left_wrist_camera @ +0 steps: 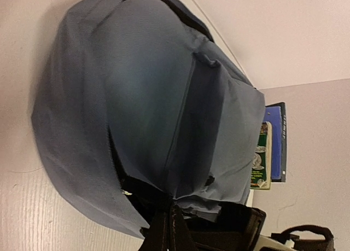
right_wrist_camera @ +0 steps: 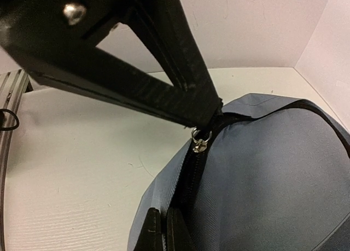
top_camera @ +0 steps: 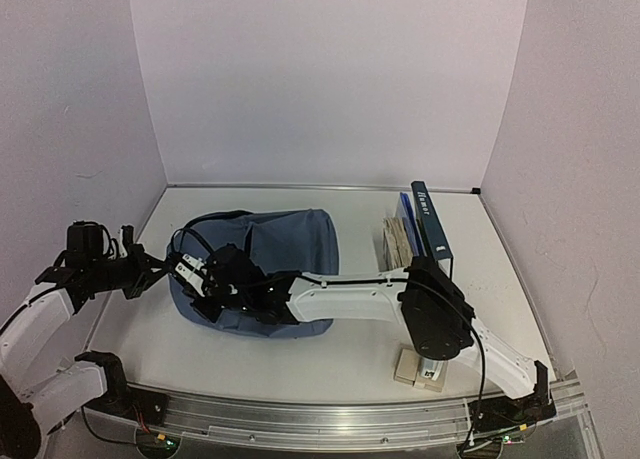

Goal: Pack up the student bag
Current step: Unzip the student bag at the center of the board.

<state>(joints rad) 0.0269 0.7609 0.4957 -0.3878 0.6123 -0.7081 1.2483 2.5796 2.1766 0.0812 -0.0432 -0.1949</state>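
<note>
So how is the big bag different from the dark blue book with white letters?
The bag is soft and lumpy; the book is stiff with straight edges. The bag is far bigger than the book. The bag is greyish blue; the book is much darker, with white letters. The bag lies left of the middle, the book on the right. Both are blue and rest on the white table.
</note>
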